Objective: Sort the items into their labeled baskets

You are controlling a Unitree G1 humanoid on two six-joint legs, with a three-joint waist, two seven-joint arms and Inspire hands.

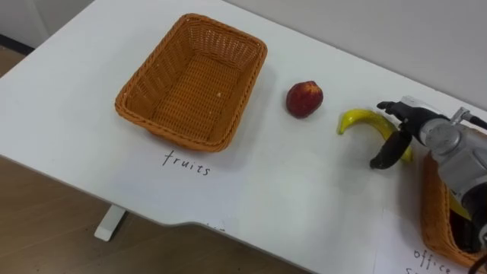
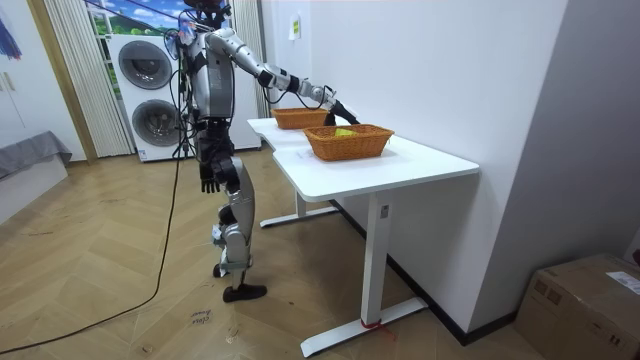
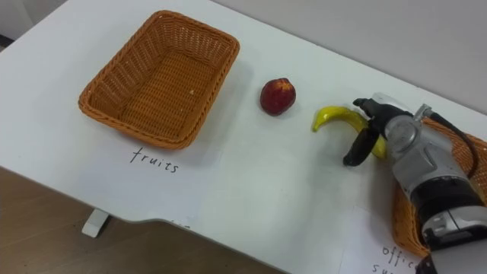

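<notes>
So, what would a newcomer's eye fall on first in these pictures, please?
Probably the right hand, open around a yellow banana towards the right of the white table. Next comes the red fruit lying alone mid-table, just right of the empty wicker basket marked for fruits.

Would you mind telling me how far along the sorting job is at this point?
Done: nothing visibly; the fruits basket is empty. In hand: the right robot hand is open around one end of the banana lying on the table. Left: banana and red fruit must go into that basket; the office basket is mostly cut off, so its contents are unclear.
</notes>
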